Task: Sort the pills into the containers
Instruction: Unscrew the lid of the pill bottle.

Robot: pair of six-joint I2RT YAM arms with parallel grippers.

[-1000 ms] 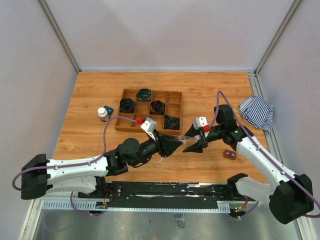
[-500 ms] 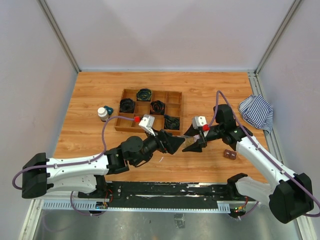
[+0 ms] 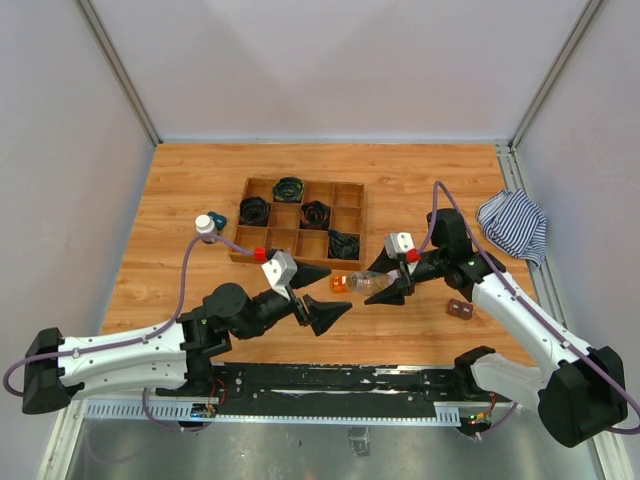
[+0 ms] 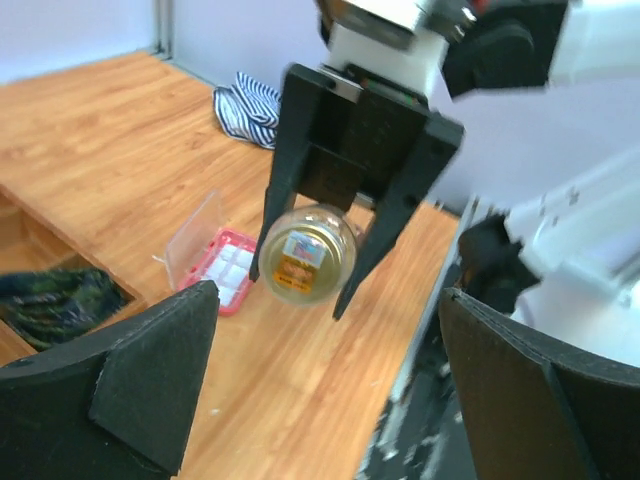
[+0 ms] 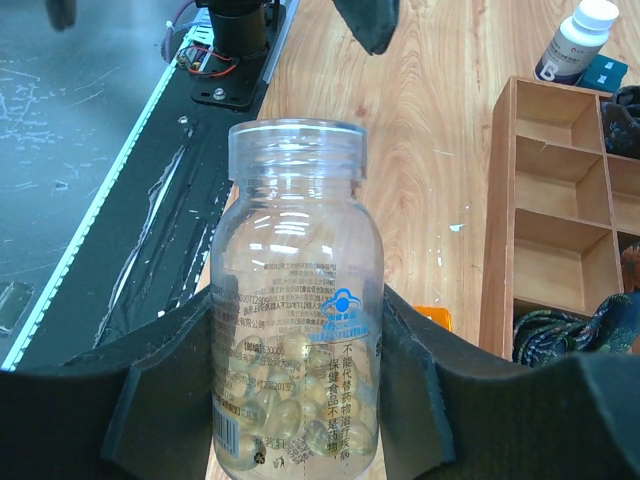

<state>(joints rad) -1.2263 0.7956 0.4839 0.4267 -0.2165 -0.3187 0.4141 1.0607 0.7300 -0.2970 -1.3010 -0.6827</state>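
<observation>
We see a wood table (image 3: 420, 180) boxed in by 3 pale walls (image 3: 330, 70); on it lie 1 tray (image 3: 348, 192) with 4 black coils (image 3: 254, 210), 1 white-capped bottle (image 3: 205, 227), 1 pink box (image 3: 460, 309) and 1 striped cloth (image 3: 513, 225). The right claw (image 3: 386, 282) grips 1 clear vial (image 3: 364, 283) of pills, level above the table; the left claw (image 3: 340, 289) gapes empty, just off its mouth.

clear vial (image 5: 295, 250), yellow pills (image 5: 285, 395), pink box (image 4: 230, 275), blue-white striped cloth (image 3: 512, 225)
</observation>
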